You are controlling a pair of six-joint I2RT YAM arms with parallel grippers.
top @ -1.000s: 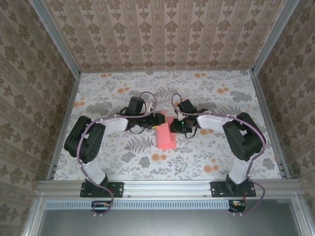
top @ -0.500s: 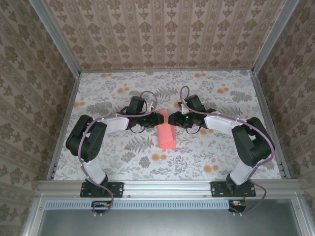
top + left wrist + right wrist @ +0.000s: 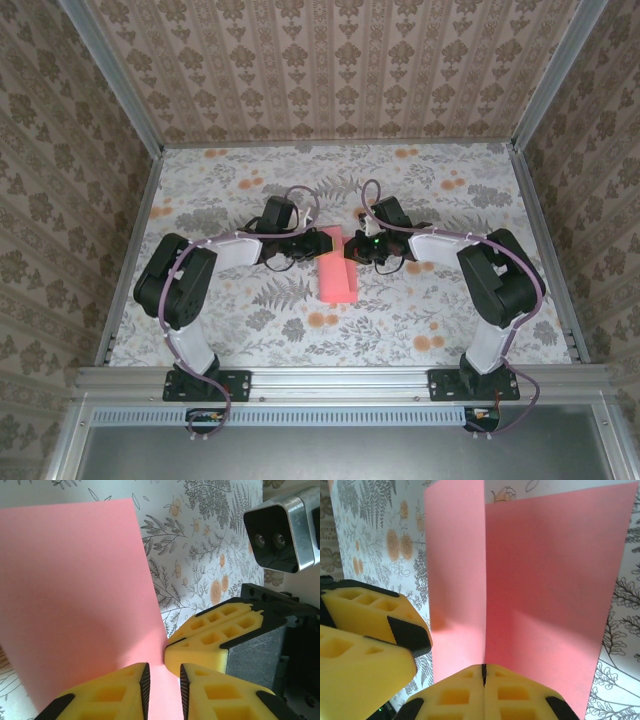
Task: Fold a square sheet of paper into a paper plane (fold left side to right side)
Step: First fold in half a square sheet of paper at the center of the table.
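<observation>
The square sheet of paper lies folded into a narrow salmon-pink strip on the flowered tablecloth between my two grippers. My left gripper sits at the strip's far left edge. In the left wrist view the left gripper has a narrow gap between its jaws, and the sheet shows through it. My right gripper is at the far right edge. In the right wrist view the right gripper is shut, and a raised edge of the sheet runs straight into its seam.
The flowered tablecloth spreads on all sides of the paper, fenced by metal rails and patterned walls. The right gripper's fingers and its wrist camera sit close to my left gripper. The left fingers crowd the sheet's left edge.
The right gripper shut on the sheet's edge, its arm swinging out and back. The left gripper's jaws narrowed. The paper has stayed about where it was.
</observation>
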